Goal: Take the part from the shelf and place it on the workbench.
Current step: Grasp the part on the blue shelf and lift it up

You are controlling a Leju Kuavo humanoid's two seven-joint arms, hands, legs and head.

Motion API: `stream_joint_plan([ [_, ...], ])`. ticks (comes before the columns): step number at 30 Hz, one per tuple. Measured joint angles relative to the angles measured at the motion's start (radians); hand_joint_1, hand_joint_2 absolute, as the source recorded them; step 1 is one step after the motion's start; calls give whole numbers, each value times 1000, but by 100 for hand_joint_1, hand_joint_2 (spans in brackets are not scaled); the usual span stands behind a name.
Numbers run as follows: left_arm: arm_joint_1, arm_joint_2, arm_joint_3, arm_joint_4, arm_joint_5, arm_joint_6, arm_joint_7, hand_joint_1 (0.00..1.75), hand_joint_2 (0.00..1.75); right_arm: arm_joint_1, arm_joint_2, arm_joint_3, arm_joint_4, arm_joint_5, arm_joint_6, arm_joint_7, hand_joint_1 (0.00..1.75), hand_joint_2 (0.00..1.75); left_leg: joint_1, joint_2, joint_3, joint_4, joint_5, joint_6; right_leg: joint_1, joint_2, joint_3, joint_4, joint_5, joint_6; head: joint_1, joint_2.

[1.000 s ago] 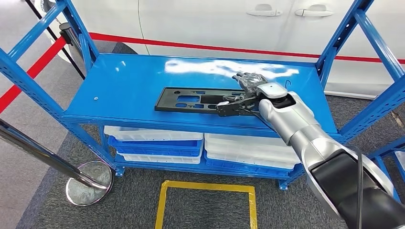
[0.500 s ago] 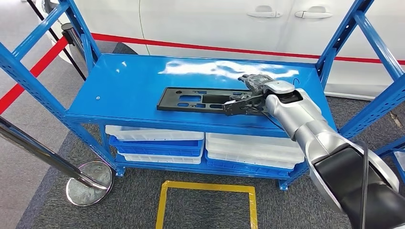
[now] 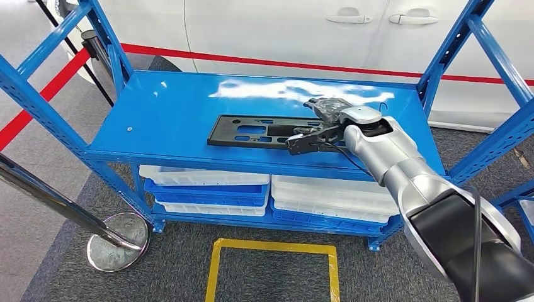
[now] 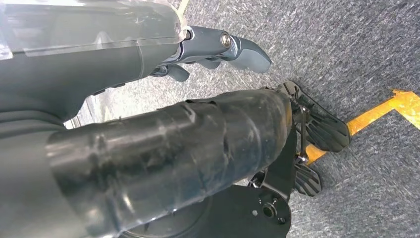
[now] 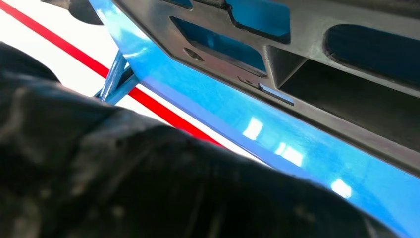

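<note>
On the shelf: you have the black plastic panel (image 3: 267, 132), a flat part with several cut-outs, lying flat on the top deck of the blue rack (image 3: 170, 113), towards its front edge; it is not yet lifted
Right hand: your right hand (image 3: 318, 123) sits at the panel's right end; dark fingers (image 3: 327, 106) lie over the far side and the thumb part reaches along the near edge; it is still open around that end, not yet closed on it; the right wrist view gives you the panel's underside ribs (image 5: 317, 84) close up against the blue deck, with the hand itself a dark blur
Left hand: your left hand (image 4: 218, 49) hangs by the robot's side over grey carpet; its fingers are loosely apart and it holds nothing
Done so far: the reach to the part is made and contact looks established
Left to do: grip the panel, raise it clear of the deck, carry it off the rack, turn to the workbench and set it down
Workbench: its position cannot be judged from these views
Nearby: white and blue trays (image 3: 208, 185) are stacked on the lower level; a yellow floor marking (image 3: 271, 246) lies in front of the rack
</note>
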Motion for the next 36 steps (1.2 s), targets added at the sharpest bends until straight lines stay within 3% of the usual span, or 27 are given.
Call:
stream_joint_plan([
  [4, 0, 0, 2, 0, -9, 1, -2, 0, 0, 18, 0, 17, -18, -10, -2, -20, 0, 0, 0, 0, 0, 0, 0, 0, 0, 0, 0, 0, 0, 0, 0, 0],
  [8, -1, 0, 5, 0, -16, 2, 2, 0, 0, 44, 0, 33, -36, -17, -3, -29, 0, 175, 0, 0, 0, 0, 0, 0, 0, 0, 0, 0, 0, 0, 0, 0],
  [36, 0, -6, 7, 0, -25, 2, 12, 0, 0, 84, 6, 57, -53, -25, -21, -30, 0, 175, 0, 0, 0, 0, 0, 0, 0, 0, 0, 0, 0, 0, 0, 0],
])
